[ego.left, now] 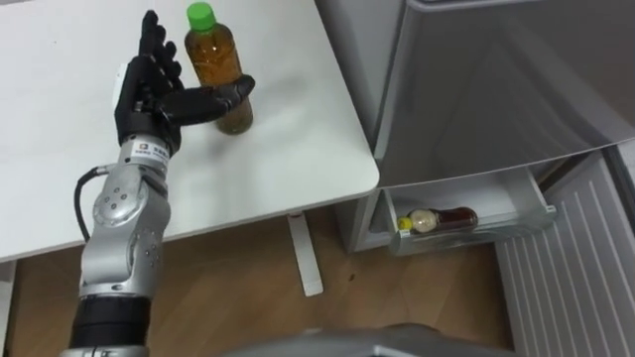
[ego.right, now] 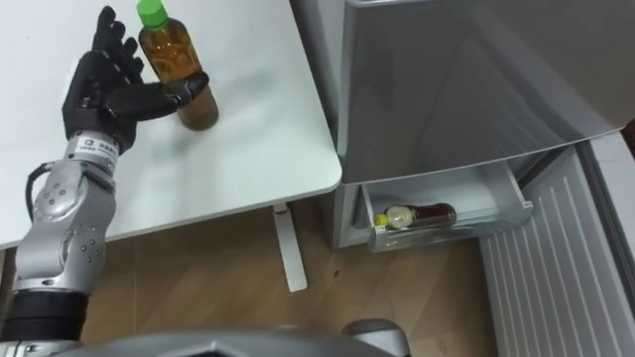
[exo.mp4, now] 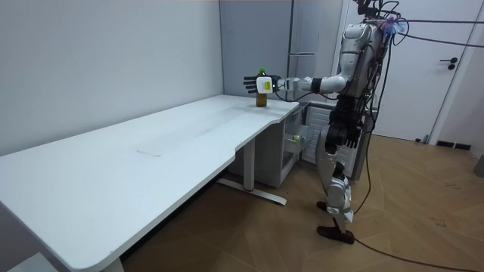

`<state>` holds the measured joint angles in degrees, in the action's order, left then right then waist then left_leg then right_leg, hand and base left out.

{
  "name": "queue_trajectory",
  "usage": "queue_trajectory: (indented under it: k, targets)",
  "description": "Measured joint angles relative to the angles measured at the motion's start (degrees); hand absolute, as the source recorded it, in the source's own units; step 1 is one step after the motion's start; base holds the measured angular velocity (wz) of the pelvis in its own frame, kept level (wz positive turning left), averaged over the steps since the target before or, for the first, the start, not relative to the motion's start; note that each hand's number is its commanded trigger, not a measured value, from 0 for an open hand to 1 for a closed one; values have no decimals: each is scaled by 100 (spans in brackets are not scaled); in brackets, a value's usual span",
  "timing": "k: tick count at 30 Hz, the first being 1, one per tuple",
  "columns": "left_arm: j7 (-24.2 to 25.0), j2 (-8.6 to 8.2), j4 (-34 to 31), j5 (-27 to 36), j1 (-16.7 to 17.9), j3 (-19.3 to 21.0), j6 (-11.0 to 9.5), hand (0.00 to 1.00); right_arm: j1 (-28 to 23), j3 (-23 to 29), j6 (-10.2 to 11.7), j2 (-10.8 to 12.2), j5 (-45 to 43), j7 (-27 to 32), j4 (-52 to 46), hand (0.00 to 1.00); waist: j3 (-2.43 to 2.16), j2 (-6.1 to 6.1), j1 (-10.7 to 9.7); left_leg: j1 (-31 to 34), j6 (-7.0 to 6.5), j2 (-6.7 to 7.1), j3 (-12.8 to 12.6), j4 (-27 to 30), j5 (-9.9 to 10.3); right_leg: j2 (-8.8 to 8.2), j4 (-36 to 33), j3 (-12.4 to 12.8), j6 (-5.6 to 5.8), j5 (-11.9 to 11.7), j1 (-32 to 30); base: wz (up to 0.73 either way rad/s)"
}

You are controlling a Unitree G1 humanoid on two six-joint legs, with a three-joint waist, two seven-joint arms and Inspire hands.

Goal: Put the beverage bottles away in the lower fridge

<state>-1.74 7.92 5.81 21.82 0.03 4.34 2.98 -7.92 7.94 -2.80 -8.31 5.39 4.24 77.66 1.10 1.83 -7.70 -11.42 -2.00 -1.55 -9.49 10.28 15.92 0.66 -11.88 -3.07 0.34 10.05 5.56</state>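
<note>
Lowest in the frame, at the lower right, the fridge's bottom drawer [ego.left: 516, 223] is standing pulled out. 1 dark drink [ego.left: 444, 219] is already lying on its side inside, so I judge it is being kept open for the next one. Above it the grey fridge [ego.left: 476, 89] is filling the upper right. It sits just beside the corner of the white table [ego.left: 298, 149], which keeps the carry short.

My left hand [ego.left: 149, 94] is reaching in from the lower left toward the upper left of the frame. It is spread wide: the fingers are pointing straight up and the thumb is stretching flat across the front of the tea bottle [ego.left: 213, 59], apparently touching it. Nothing is curling around it, so I am not gripping it.

That green-capped bottle is standing upright on the table, in the fork between thumb and fingers, placed for closing. In the room view my right hand [exo.mp4: 350, 138] is hanging at my side; I cannot tell its state.
</note>
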Motion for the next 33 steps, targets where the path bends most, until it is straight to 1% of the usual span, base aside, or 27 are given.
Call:
queue_trajectory:
  k: [2, 4, 8, 12, 16, 19, 23, 24, 25, 26, 27, 28, 29, 30, 32, 33]
  targets:
    - [-55, 2, 116, 1, -98, 5, 98, 0, -4, 0, -68, -13, -25, 0, -1, 0, -3, 1, -3, -9, 0, 0, 0, 0, 0, 1, -23, 10, 0, 0, 1, 0]
    - [-55, 2, 119, 2, -152, 3, 123, 0, -6, -1, -110, -13, -46, -2, -1, 0, -3, 1, -3, -19, 0, 0, -3, -2, 0, 1, -42, 14, 0, 0, 0, 0]
    - [-53, 7, 232, 6, -301, 5, 143, 0, -56, 0, -115, -14, -94, -3, 0, 0, -6, 2, -12, -37, -1, 0, -17, 6, -1, 2, -78, 15, 0, 0, 3, 0]
    - [-46, 7, 348, 61, -316, 2, 185, 0, -51, -1, -214, -15, -122, -5, -5, 0, -22, 2, -31, -51, 0, -2, -64, 16, -1, 2, -89, 38, 0, 0, 9, -1]
    - [-44, 9, 493, 116, -318, 2, 215, 0, -61, -1, -238, -17, -124, -22, -4, 0, -28, -21, -100, -51, -1, 1, -72, 19, -1, 3, -94, 62, 0, 0, 7, 0]
    - [-40, 29, 494, 116, -319, 0, 223, 0, -50, -1, -253, -18, -124, -29, -5, 0, -26, -46, -150, -55, -1, -3, -81, 12, 0, 12, -95, 78, -1, 0, 2, -2]
    - [-37, 37, 494, 114, -320, 1, 226, 0, -59, 0, -327, -21, -124, -67, -5, 0, -27, -42, -150, -102, 0, -16, -124, -43, 0, 38, -94, 129, -2, -1, 2, -7]
    - [-37, 37, 494, 115, -320, 0, 227, 4, -59, 0, -331, -21, -124, -67, -5, 0, -26, -40, -150, -112, 1, -17, -129, -52, 0, 39, -93, 131, -2, -1, 4, -4]
    - [-37, 37, 494, 115, -320, 1, 234, 11, -59, 0, -339, -21, -124, -67, -6, 0, -28, -36, -151, -121, 1, -17, -132, -58, 0, 41, -90, 133, -2, -1, 8, 0]
    - [-37, 37, 494, 115, -320, 1, 242, 16, -57, 0, -345, -21, -124, -67, -9, 0, -31, -31, -152, -123, 1, -17, -134, -60, 0, 40, -87, 135, -2, -1, 8, 0]
    - [-38, 38, 494, 115, -320, 1, 246, 20, -55, 0, -348, -21, -124, -67, -9, 0, -32, -29, -152, -123, 1, -16, -135, -61, 0, 40, -86, 135, -2, -1, 8, 0]
    - [-39, 39, 494, 115, -320, 0, 253, 33, -54, 0, -350, -20, -124, -67, -10, 0, -34, -27, -153, -125, 1, -15, -137, -62, 0, 39, -85, 136, -2, -1, 8, 0]
    - [-41, 42, 494, 115, -320, 1, 258, 44, -54, 0, -351, -21, -124, -67, -10, 0, -35, -25, -153, -126, 1, -15, -138, -63, 0, 39, -83, 137, -2, -1, 8, 0]
    - [-44, 45, 494, 117, -320, 1, 259, 52, -54, -1, -352, -21, -124, -67, -10, 0, -35, -24, -154, -127, 1, -15, -137, -62, 0, 39, -83, 137, -2, -1, 8, 0]
    - [-46, 79, 494, 130, -320, 0, 300, 65, -54, -1, -357, -21, -124, -67, -11, 0, -35, -22, -155, -130, 1, -15, -138, -60, -1, 39, -83, 136, -2, -1, 10, 0]
    - [-51, 84, 494, 131, -320, 1, 303, 86, -54, -1, -359, -20, -124, -67, -12, 0, -35, -22, -155, -130, 1, -15, -139, -60, -1, 39, -84, 136, -2, -1, 10, 0]
